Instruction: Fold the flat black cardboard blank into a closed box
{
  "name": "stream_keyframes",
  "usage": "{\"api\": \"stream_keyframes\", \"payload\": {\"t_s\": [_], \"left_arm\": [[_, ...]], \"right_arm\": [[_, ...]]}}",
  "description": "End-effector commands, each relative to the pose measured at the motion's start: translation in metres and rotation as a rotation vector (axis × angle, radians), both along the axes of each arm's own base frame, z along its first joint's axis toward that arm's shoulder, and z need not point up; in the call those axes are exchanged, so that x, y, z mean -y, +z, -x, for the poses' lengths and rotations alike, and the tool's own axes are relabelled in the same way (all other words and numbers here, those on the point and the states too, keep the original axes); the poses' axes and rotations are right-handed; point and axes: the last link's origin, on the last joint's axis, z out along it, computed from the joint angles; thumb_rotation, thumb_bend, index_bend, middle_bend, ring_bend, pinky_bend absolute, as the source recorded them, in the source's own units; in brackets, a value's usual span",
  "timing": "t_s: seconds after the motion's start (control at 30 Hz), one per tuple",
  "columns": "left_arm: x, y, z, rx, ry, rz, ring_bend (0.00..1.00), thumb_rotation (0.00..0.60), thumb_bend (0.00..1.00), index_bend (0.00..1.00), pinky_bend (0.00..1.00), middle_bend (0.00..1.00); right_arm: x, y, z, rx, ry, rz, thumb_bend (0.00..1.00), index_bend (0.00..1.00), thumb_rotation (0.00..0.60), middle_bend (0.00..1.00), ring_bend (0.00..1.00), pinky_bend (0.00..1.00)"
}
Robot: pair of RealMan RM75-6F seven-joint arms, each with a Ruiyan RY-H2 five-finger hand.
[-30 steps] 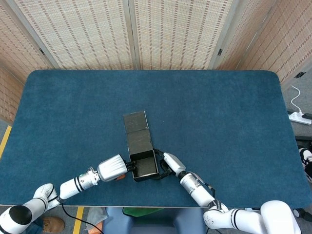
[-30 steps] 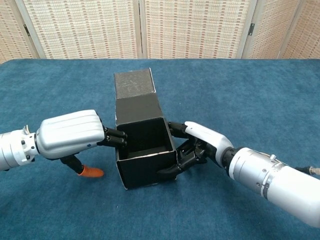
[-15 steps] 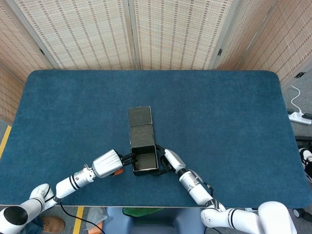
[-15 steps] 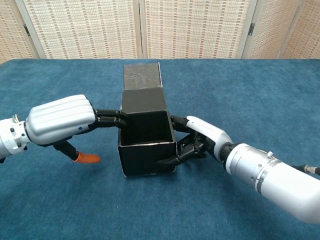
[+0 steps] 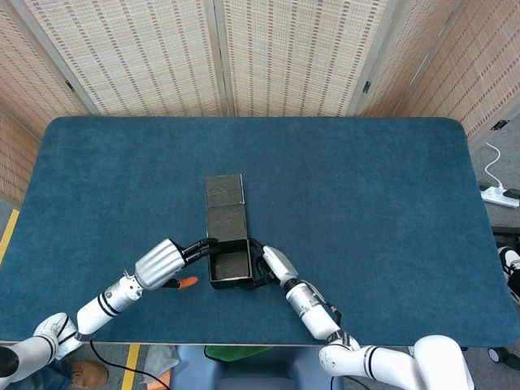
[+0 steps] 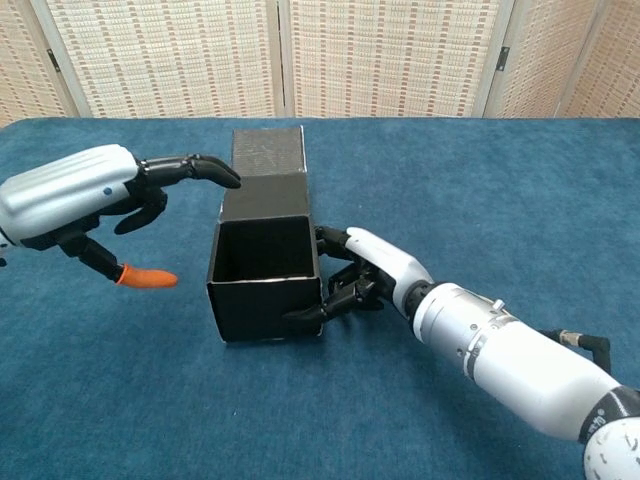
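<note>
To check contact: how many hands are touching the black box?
1: the right hand grips the black box at its right wall; the left hand is lifted off, to its left.

This looks like a robot lab or test room. A table (image 5: 366, 203) covered in blue carpet-like cloth stands before woven folding screens (image 5: 219, 57) that wall off the space. A power strip (image 5: 500, 195) with a white cable lies on the floor beside it.

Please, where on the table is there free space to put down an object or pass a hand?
The table is bare right of the black box, left of it and behind its lid flap. It is crowded at the box, between the left hand and right hand.
</note>
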Motion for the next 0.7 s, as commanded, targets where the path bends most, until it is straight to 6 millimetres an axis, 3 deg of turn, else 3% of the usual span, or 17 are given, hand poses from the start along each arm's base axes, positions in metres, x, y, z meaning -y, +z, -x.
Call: {"api": "stream_keyframes", "payload": {"t_s": [0.03,0.27,0.57,0.7], "left_arm": [[0.001,0.011,0.007,0.071,0.109,0.064,0.83,0.6,0.23,0.19,1.0,0.24],[0.002,0.01,0.01,0.164,0.254,0.176,0.83,0.6,0.23,0.13,1.0,0.22],[0.002,0.009,0.016,0.219,0.388,0.284,0.8,0.6,0.23,0.05,1.0,0.15],[0.003,0.002,0.027,0.231,0.517,0.393,0.74,0.6,0.22,0.0,1.0,0.05]], "right_arm": [[-0.007,-0.002,0.001,-0.012,0.005,-0.011,0.16,0.0,0.6,0.06,0.67,1.0],[-0.023,0.001,0.005,-0.019,0.015,-0.035,0.0,0.0,0.6,0.0,0.61,1.0],[-0.03,0.011,0.016,-0.033,0.002,-0.019,0.0,0.0,0.6,0.0,0.6,1.0],[-0.032,0.028,0.028,-0.04,0.001,-0.01,0.0,0.0,0.6,0.0,0.6,1.0]]}}
